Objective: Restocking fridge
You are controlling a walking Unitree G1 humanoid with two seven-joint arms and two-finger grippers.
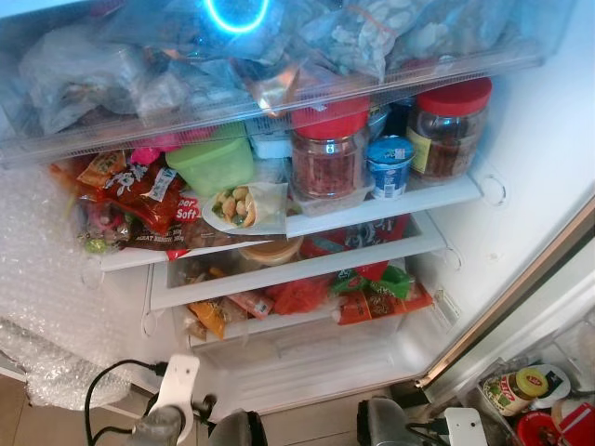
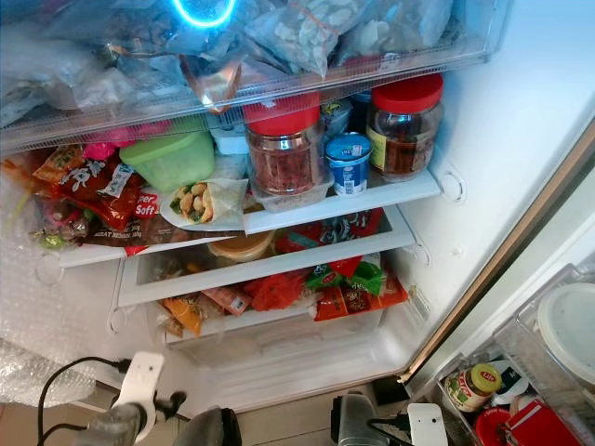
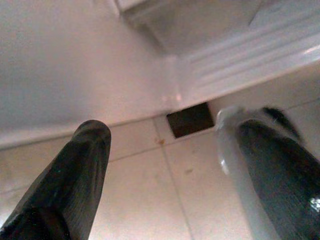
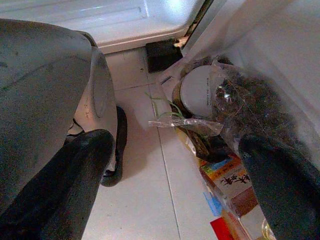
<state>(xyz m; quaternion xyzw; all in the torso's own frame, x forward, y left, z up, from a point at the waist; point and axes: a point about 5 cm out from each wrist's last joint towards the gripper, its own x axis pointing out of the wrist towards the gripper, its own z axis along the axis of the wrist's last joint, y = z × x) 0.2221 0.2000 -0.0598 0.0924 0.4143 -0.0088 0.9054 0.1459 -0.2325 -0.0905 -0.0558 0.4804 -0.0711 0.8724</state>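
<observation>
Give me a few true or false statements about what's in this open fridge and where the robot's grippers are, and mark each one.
1. Two red-lidded jars stand on one shelf. True.
2. The blue-and-white cup stands between them. True.
3. The green container is in the door rack. False: it sits on the shelf, left of the jars.
4. The left gripper holds a jar. False: it is open over floor tiles.
5. The right gripper is open. True.

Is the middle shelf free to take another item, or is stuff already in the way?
It is crowded. Two red-lidded jars, a blue cup, a green tub, a wrap and snack packets line the shelf's front, leaving little bare room. Both grippers are low, open, holding nothing.
</observation>
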